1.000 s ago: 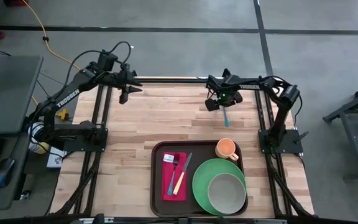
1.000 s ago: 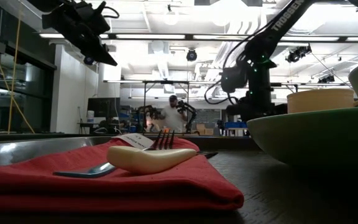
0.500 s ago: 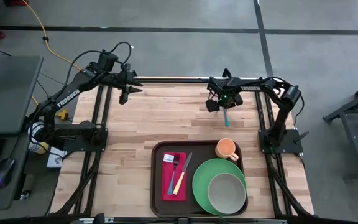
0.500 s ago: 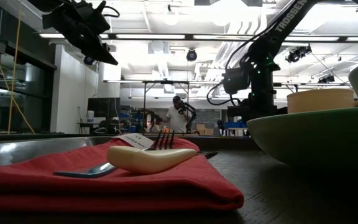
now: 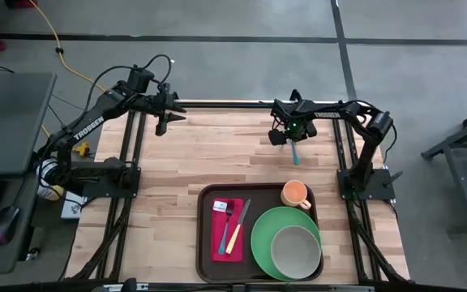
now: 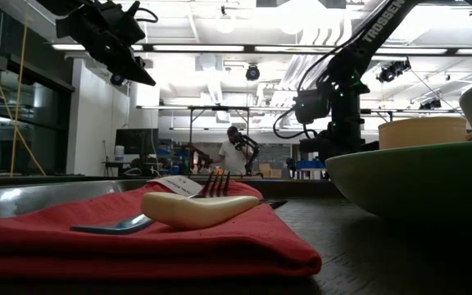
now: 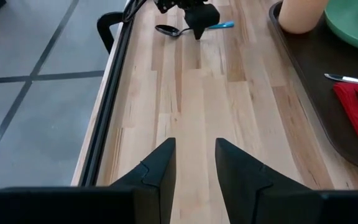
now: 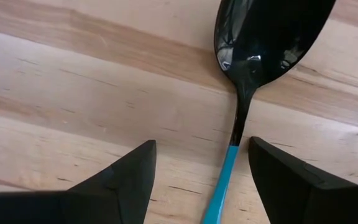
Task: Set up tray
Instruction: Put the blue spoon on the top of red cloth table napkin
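Note:
A spoon [image 8: 272, 31] with a black bowl and a blue handle [image 8: 219, 186] lies flat on the wooden table near its far edge, also seen in the high view as the spoon [image 5: 295, 154]. My right gripper [image 8: 202, 146] points straight down over it, open, one finger on each side of the handle just below the bowl, touching nothing. The dark brown tray [image 5: 203, 235] sits at the near edge. My left gripper [image 5: 161, 128] hangs open and empty high over the far left corner.
On the tray lie a red napkin [image 5: 226, 229] with a fork and a cream-handled knife [image 5: 235, 235], a green plate [image 5: 262, 235] holding a bowl [image 5: 295, 250], and an orange cup [image 5: 295, 194]. Bare wood lies left of the tray. A person stands in the room beyond.

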You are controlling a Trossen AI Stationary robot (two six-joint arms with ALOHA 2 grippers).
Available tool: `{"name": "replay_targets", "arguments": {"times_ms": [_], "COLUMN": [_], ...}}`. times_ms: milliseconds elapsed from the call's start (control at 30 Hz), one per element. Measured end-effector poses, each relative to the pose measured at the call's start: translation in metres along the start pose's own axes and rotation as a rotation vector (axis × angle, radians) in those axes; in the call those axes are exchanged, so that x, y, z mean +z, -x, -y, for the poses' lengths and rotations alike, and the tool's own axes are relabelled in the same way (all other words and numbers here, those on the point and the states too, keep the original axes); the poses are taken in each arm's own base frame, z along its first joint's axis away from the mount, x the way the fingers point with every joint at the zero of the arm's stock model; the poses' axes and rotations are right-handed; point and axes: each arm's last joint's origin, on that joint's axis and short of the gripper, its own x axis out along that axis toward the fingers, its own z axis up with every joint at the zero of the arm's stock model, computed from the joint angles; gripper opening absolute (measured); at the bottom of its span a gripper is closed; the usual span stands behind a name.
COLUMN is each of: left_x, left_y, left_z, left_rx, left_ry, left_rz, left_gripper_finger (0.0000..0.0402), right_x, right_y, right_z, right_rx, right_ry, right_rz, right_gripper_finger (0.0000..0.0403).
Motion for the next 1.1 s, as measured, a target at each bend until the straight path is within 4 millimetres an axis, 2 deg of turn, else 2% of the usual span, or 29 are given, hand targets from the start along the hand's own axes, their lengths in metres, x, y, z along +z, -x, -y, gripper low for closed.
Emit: {"name": "replay_targets", "arguments": {"times_ms": [633,767,1100], "left_x": [0.0001,0.0001,0.0002], "left_y": [0.0000,0.0000,0.0001], "left_z": [0.0002,0.0002,0.0002], "left_rx": [-0.005,-0.005,-0.005], "left_ry": [-0.002,-0.002,-0.001], "left_rz": [0.005,0.005,0.005], "left_gripper_finger": [0.0140,0.0140,0.0140], "right_x": [-0.0004,-0.0008,-0.0022], "right_y": [-0.0005,-0.0007,-0.0010], "right_z": [-0.0002,0.0001,0.0012], "right_rx": [0.004,0.001,-0.009], "right_ry": [-0.004,-0.013,-0.017], "right_rz": [-0.007,-0.010,-0.026], "right_gripper_finger": [0.0229,0.0208,0.0125]}}
